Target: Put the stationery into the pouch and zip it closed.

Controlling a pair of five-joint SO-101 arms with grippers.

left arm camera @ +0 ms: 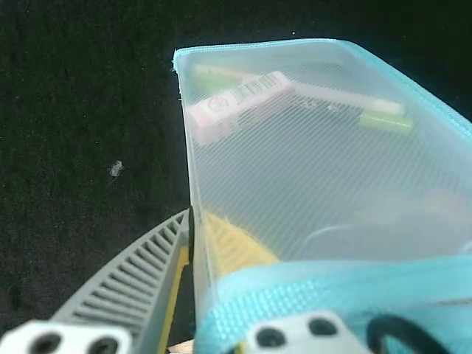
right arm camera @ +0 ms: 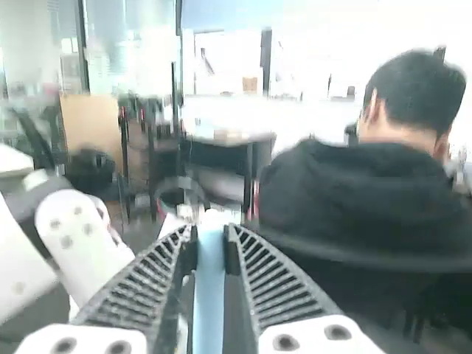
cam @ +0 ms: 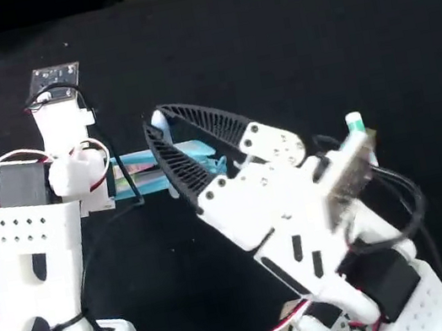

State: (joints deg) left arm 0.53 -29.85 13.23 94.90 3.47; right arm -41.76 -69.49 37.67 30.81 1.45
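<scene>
A translucent pouch (left arm camera: pixel 310 184) with teal trim holds a pink-and-white eraser (left arm camera: pixel 236 99), a white pen (left arm camera: pixel 332 94) and a green marker (left arm camera: pixel 383 122). My left gripper (left arm camera: pixel 193 236) is shut on the pouch's near corner, its grey ribbed finger (left arm camera: pixel 140 280) outside the wall. From above, the pouch (cam: pixel 149 171) is seen between both arms. The left gripper (cam: pixel 115 184) holds one end. High above the pouch is my right gripper (cam: pixel 153 122) with black ribbed fingers (cam: pixel 198 131). Its wrist view shows the gripper (right arm camera: pixel 209 232) shut on a light-blue pen-like stick.
A black cloth covers the table (cam: pixel 285 43), with open room at the far side and right. The right arm's body (cam: pixel 299 220) crosses the middle front. The left arm's base (cam: pixel 35 275) stands at the front left.
</scene>
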